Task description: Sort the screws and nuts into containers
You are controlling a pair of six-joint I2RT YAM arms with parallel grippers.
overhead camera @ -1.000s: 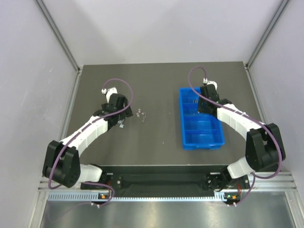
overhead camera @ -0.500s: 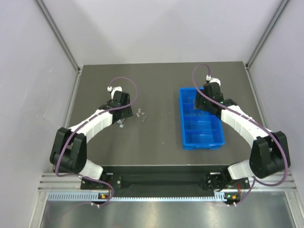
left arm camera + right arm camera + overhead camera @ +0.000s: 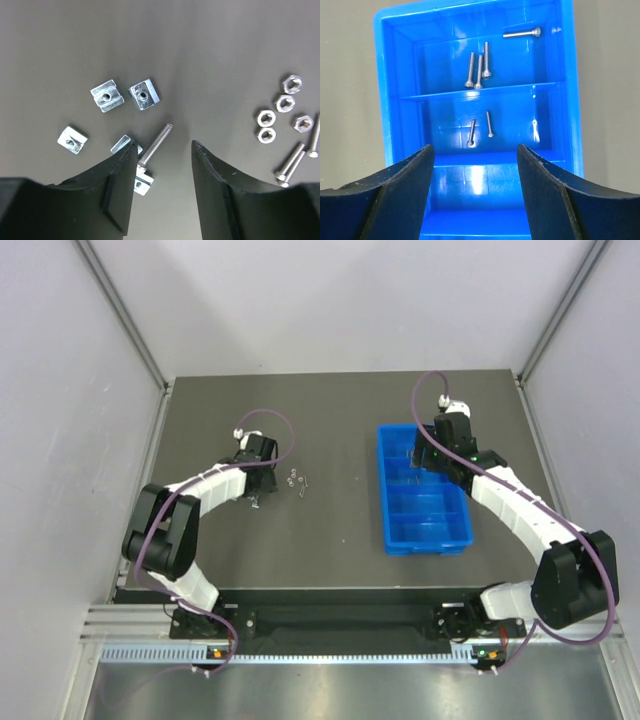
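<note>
Your left gripper sits low over the table, fingers partly apart and gripping nothing. One screw lies loose between them, close to one finger, with square nuts beside it and hex nuts farther off. Your right gripper is open and empty above the blue tray, which has four screws in its end compartment and two thinner screws in the next.

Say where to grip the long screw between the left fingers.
Pinch the screw mid-shank, coming straight down, jaws across its length. It lies flat and slanted, its lower end by a square nut, so twisting the left gripper a little should help.
</note>
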